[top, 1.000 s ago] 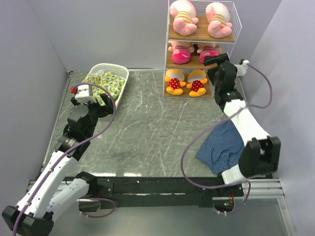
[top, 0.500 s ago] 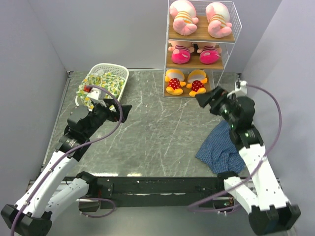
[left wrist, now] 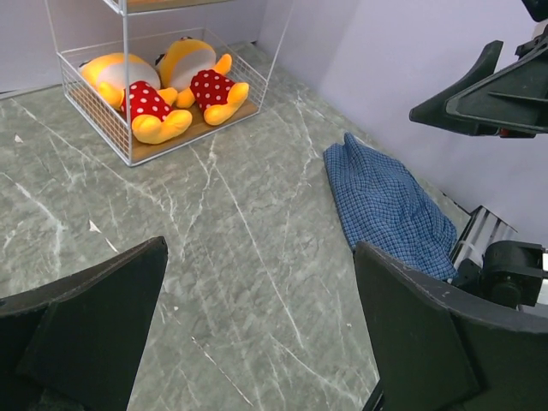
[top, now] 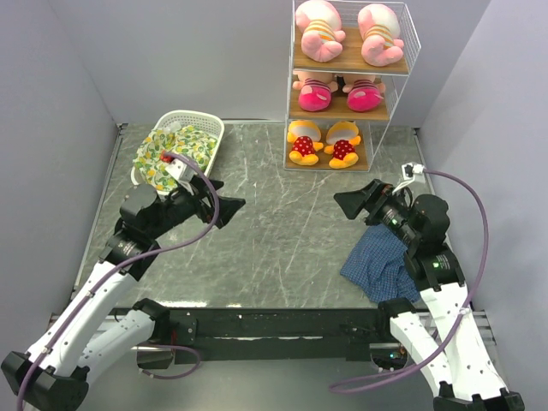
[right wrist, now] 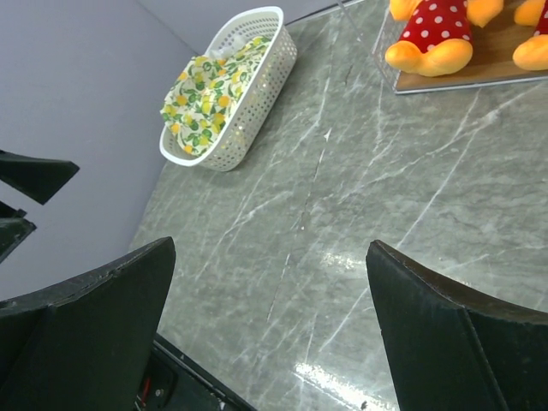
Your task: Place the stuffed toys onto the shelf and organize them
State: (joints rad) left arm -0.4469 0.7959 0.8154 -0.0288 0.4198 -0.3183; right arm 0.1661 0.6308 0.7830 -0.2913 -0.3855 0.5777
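The shelf (top: pixel 289 103) stands at the back right with all six stuffed toys on it. Two pink striped piglets (top: pixel 320 30) lie on the top board, two pink-clad dolls (top: pixel 315 91) on the middle board, two orange-yellow bears in red shirts (top: pixel 305 142) on the bottom board. The bears also show in the left wrist view (left wrist: pixel 137 98) and in the right wrist view (right wrist: pixel 437 34). My left gripper (top: pixel 221 197) is open and empty above the left of the table. My right gripper (top: pixel 355 202) is open and empty, right of centre, above the table.
A white lattice basket (top: pixel 210 128) with green-yellow patterned cloth (top: pixel 171 150) sits at the back left; it also shows in the right wrist view (right wrist: pixel 257 86). A blue plaid cloth (top: pixel 385 257) lies on the grey marble table at the front right, under my right arm.
My right arm has drawn back from the shelf toward the table's front right, gripper open. My left gripper has swung from the basket toward the middle of the table.
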